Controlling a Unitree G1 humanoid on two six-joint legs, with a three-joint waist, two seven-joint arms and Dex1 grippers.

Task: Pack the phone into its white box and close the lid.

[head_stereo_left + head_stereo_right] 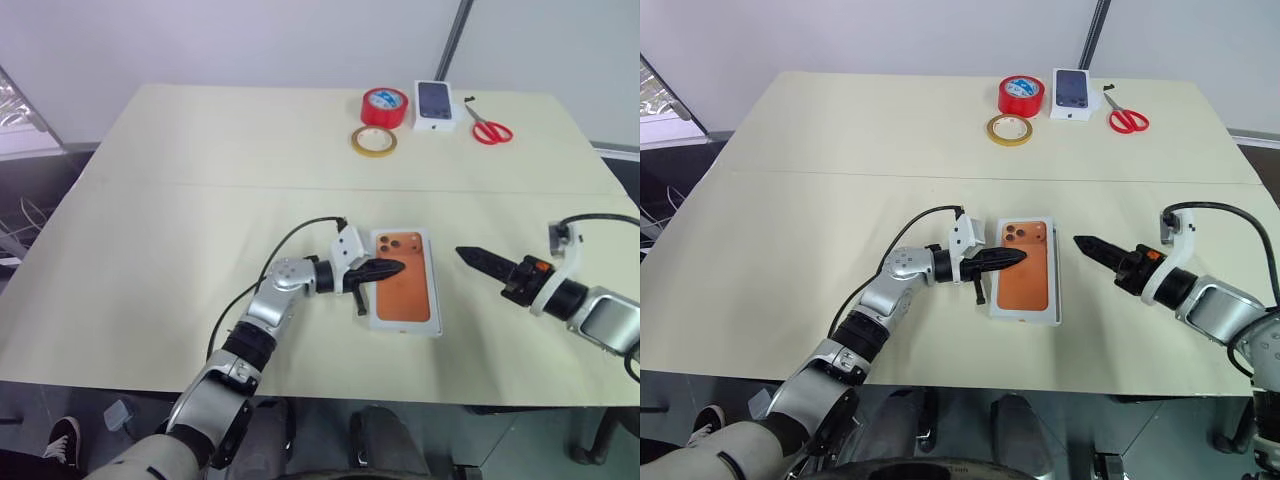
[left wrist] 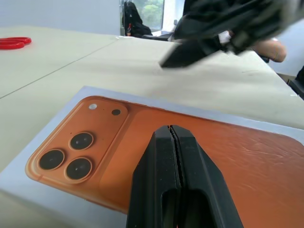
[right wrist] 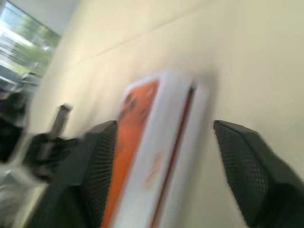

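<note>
- Overhead, the lid (image 1: 405, 281), with its orange phone picture facing up, lies on the cream counter (image 1: 150, 220), near the front edge and a little right of centre.
- Seen side-on from the right wrist, the lid sits on the white box (image 3: 202, 123), with an orange strip showing in the seam between them; the overhead views hide the box under the lid.
- The left pincer (image 1: 392, 267) has its two black fingers pressed together, their tips over the lid's left part, just below the printed camera cluster; the left wrist view shows them closed above the print.
- The right pincer (image 3: 166, 142) stands apart with nothing between its fingers, off to the right of the lid and not touching it.
- Bare counter lies on both sides of the lid.
- Well apart, at the far edge, sit a red tape roll (image 1: 385, 106), a tan tape roll (image 1: 373, 141), a small white box (image 1: 435, 106) and red-handled scissors (image 1: 489, 126).
</note>
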